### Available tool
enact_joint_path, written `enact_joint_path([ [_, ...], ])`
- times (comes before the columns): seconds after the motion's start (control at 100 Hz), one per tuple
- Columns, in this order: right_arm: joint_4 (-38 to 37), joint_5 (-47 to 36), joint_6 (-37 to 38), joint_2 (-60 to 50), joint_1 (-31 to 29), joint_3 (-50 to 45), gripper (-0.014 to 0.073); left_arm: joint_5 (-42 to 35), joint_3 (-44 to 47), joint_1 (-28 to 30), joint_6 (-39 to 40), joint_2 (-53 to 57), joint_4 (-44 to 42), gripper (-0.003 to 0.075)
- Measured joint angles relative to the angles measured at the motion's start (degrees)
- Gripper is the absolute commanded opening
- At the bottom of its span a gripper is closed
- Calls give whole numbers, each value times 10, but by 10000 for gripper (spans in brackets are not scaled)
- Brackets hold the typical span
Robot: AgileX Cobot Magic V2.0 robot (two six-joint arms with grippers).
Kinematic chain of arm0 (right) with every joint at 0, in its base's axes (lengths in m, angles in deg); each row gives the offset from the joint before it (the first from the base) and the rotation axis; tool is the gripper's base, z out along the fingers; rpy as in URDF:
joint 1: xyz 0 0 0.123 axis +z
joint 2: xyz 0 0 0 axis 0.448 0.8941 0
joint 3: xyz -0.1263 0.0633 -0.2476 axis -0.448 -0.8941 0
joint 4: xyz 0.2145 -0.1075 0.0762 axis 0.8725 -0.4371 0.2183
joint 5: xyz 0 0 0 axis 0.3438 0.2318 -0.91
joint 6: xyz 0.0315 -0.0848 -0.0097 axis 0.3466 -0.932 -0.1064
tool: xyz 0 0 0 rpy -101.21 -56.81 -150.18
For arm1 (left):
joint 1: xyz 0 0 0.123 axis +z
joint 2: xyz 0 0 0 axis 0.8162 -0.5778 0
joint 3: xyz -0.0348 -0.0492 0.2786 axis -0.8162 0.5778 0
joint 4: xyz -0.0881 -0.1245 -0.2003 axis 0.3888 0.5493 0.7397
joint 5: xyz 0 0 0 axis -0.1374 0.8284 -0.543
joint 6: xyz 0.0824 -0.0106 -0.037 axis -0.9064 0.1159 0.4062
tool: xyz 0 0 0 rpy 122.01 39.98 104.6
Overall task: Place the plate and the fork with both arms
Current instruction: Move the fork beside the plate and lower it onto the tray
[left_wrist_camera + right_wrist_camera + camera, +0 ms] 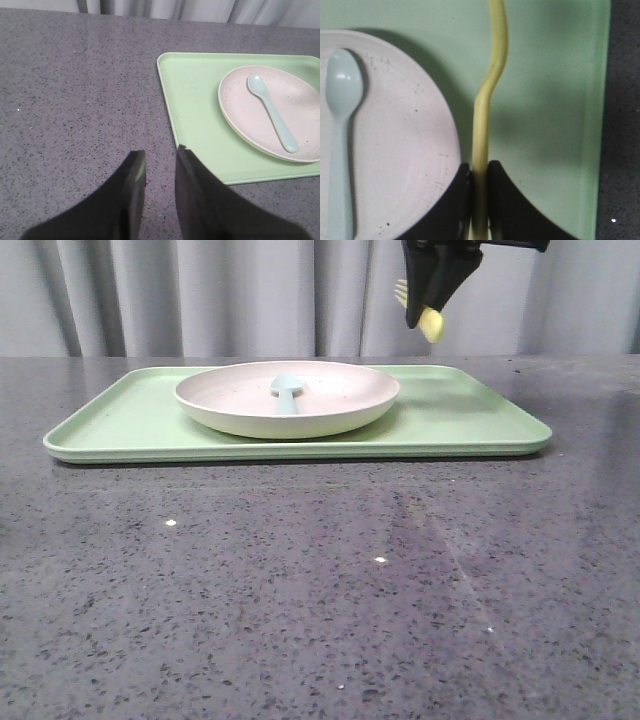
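The cream plate (340, 405) with a pinkish speckled inside sits on the light-green tray (470, 415), at about the tray's middle. My right gripper (432, 318) hangs high above the tray, to the right of the plate, shut on the yellow fork (430, 324). In the right wrist view the fingers (480, 167) clamp the fork (490, 80), which hangs over bare tray (550, 100) just beside the plate's rim (405, 150). My left gripper (161, 152) is open and empty over the table, just off the tray's left edge (195, 100). It is out of the front view.
A pale blue spoon (287, 390) lies in the plate, also shown in the left wrist view (272, 115) and the right wrist view (340, 125). Dark speckled tabletop (300, 580) surrounds the tray. A grey curtain (200, 290) hangs behind.
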Motion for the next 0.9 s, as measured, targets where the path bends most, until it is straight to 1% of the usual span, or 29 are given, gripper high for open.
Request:
enact_joint_path([
  [0.12,-7,0,0,-1,-4,-5,-102,0,0,0,0,0,0,153],
  [0.39,-29,0,-1,-1,-9,-59,-100,0,0,0,0,0,0,153],
  [0.52,-32,0,-1,3,-10,-64,-94,0,0,0,0,0,0,153],
  [0.57,-32,0,-1,7,-10,-65,-64,0,0,0,0,0,0,153],
  [0.62,-32,0,-1,10,-10,-65,-9,0,0,0,0,0,0,153],
  [0.74,-32,-1,-1,11,-10,-66,174,0,0,0,0,0,0,153],
  [0.79,-32,-1,-1,11,-10,-66,224,0,0,0,0,0,0,153],
  [0.84,-34,-1,-1,11,-10,-66,248,0,0,0,0,0,0,153],
  [0.9,-34,-1,-1,11,-10,-66,241,0,0,0,0,0,0,153],
])
